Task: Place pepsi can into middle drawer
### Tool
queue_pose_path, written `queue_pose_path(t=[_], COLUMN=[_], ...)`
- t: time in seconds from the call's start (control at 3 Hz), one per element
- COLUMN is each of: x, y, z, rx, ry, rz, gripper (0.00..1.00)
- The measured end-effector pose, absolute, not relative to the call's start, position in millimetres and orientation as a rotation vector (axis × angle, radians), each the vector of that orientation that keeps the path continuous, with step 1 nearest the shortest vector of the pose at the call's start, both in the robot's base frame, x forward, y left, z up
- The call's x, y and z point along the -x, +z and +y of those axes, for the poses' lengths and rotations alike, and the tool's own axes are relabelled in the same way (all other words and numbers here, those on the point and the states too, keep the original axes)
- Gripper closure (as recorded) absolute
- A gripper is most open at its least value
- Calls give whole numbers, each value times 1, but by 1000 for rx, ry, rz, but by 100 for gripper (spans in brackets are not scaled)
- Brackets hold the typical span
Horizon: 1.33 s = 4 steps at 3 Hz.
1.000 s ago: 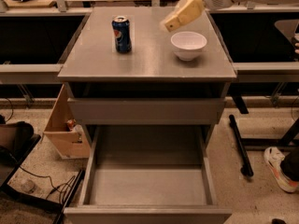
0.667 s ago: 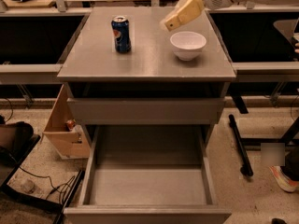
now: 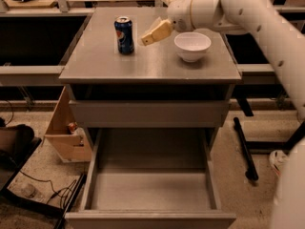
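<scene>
We see the can (image 3: 124, 35) standing upright on the cabinet top (image 3: 152, 66), toward its back left, well apart from the drawer (image 3: 152, 191) below. It is a small dark-blue can with a silver lid and rim, and a round red-and-white logo faces us on its side. The gripper (image 3: 147, 38) hangs just to the right of the can at about its mid-height, tan and angled down to the left; it seems not to touch the can, though from this angle we cannot be sure of the gap. It has hold of nothing, and it is fully open. The white arm (image 3: 248, 8) reaches in from the upper right, passing above a white bowl (image 3: 192, 46) that sits on the right of the top, wider than the can. The drawer is pulled out toward us, a plain grey tray beneath the closed upper drawer front (image 3: 148, 113).
</scene>
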<state>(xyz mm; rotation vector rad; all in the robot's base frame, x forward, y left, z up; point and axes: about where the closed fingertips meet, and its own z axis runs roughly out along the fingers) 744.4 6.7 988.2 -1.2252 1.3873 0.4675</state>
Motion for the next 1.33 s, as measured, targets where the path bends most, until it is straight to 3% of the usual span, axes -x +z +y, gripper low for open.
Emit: queue_pose_path(t=[1.0,1.33], x=[-826,-838], y=[922,902], z=[104,125], rx=[1085,1053], ry=[627,664], rz=[1416,1468], gripper=[2,25])
